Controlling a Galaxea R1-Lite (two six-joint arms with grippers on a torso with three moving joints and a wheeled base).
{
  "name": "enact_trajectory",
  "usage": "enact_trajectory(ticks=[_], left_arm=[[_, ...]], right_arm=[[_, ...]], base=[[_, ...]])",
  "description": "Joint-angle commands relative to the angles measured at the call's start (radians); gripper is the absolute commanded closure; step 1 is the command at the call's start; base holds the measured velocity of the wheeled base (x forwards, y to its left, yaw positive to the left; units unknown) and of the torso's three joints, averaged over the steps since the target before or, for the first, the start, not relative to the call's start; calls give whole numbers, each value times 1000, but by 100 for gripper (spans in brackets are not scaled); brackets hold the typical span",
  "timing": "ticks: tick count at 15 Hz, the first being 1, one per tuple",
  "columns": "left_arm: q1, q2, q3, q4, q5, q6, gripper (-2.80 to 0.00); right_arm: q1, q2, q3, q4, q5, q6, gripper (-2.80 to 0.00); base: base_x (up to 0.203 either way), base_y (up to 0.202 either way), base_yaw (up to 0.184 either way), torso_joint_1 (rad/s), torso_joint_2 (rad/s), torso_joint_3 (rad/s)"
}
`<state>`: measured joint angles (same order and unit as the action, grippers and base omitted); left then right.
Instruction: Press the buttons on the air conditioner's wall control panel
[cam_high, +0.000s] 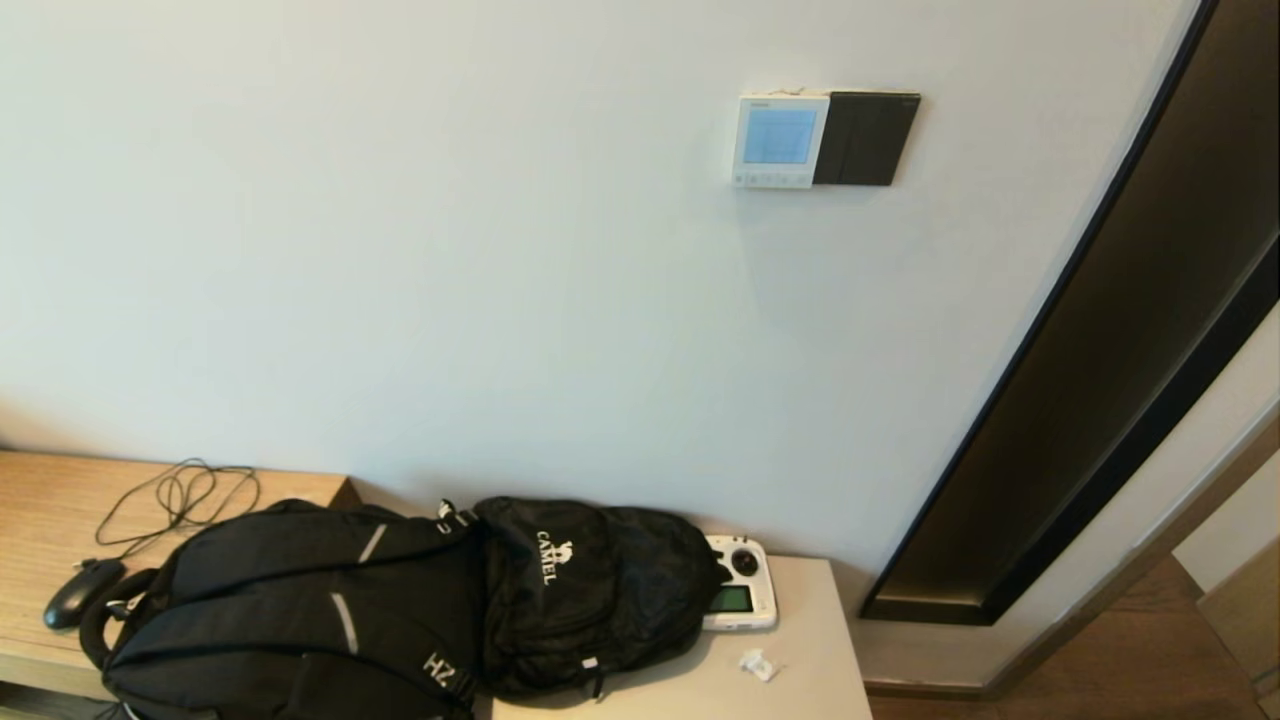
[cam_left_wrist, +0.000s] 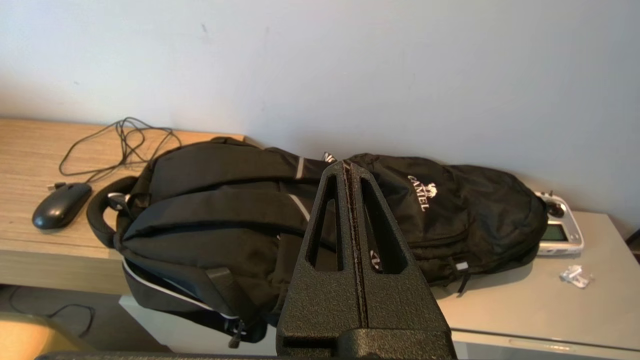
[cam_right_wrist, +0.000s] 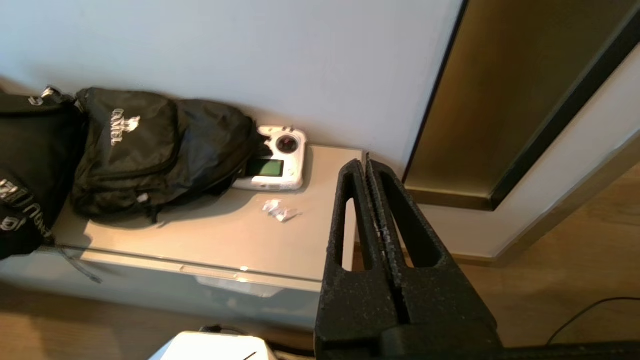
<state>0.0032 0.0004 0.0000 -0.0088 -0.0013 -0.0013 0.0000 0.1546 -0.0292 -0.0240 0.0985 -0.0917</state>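
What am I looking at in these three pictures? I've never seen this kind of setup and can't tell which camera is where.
This is a two-armed robot. One picture comes from its head camera, facing a wall; the other two come from cameras on its wrists, behind the fingers. The black wedges are the left gripper and right gripper, both shut and holding nothing, hanging low in front of the furniture. On the wall sits the white wall control panel with its buttons, beside a black glossy panel. Below lie two black backpacks, a handheld controller, a computer mouse and a small crumpled wrapper.
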Motion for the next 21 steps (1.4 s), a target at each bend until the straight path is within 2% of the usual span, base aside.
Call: enact_trajectory(ticks=[1, 11, 13, 15, 21], left_arm=[[0, 0, 0, 0, 1, 0, 0], [0, 0, 0, 0, 1, 0, 0], [1, 0, 0, 0, 1, 0, 0], [0, 0, 0, 0, 0, 0, 0], [1, 0, 0, 0, 1, 0, 0]], right_arm=[[2, -65, -7, 30, -15, -1, 0], [1, -150, 29, 18, -60, -6, 0], [2, -150, 28, 18, -65, 9, 0], [2, -152, 29, 13, -75, 64, 0], [2, -153, 29, 13, -77, 69, 0]], base=[[0, 0, 0, 0, 0, 0], [0, 0, 0, 0, 0, 0], [0, 0, 0, 0, 0, 0], [0, 0, 0, 0, 0, 0], [0, 0, 0, 0, 0, 0]])
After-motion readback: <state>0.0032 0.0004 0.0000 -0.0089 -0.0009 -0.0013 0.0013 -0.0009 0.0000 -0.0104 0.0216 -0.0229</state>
